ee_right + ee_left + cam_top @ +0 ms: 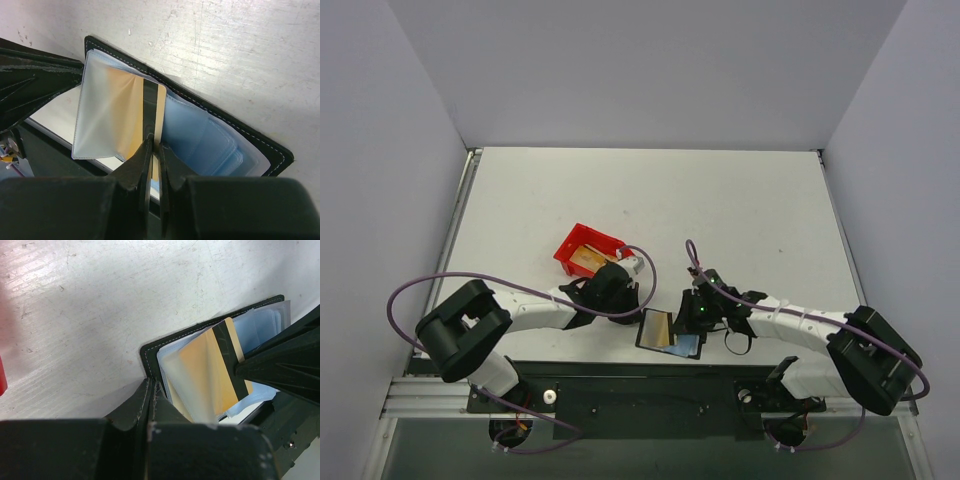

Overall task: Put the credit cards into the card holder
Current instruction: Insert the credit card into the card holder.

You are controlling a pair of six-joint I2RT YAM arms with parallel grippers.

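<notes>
Credit card (127, 110), striped long edge pinched by right gripper (153, 144), left gripper (152, 390) clamping wallet (165, 342)

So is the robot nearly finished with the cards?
Not yet. Done: the card holder lies open, its edge pinched by the left gripper. In hand: the right gripper grips one striped card, partway into a clear sleeve. Left: more gold cards sit in the red bin. No other card shows in the holder.

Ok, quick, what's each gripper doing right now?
Left gripper: closed, pinching the edge of the card holder.
Right gripper: closed on a credit card.
</notes>
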